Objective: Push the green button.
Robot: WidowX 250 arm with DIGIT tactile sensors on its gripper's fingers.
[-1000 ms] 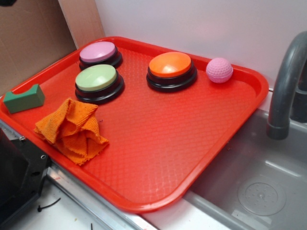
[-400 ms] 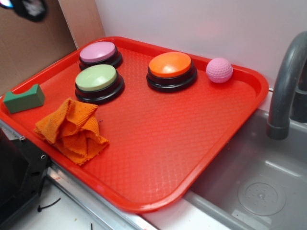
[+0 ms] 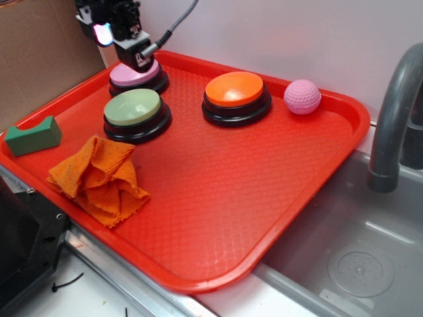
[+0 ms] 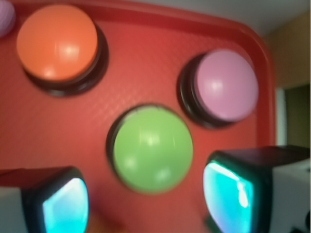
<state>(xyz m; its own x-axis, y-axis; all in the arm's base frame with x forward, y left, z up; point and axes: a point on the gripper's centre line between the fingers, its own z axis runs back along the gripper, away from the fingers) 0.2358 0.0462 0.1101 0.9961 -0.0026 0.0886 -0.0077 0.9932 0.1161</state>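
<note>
The green button, a pale-green dome on a black base, sits on the left side of the red tray. In the wrist view the green button lies a little ahead of the gap between my two pads, low in the frame. My gripper hangs in the air at the tray's back left corner, over the lilac button and above and behind the green one. The gripper is open with nothing between its glowing cyan pads.
An orange button and a pink ball stand at the back of the tray. A crumpled orange cloth and a dark green block lie near its left front. A grey sink and tap are on the right.
My gripper has come in from the upper left corner and moved down and right, now over the lilac button. The things on the tray have not moved.
</note>
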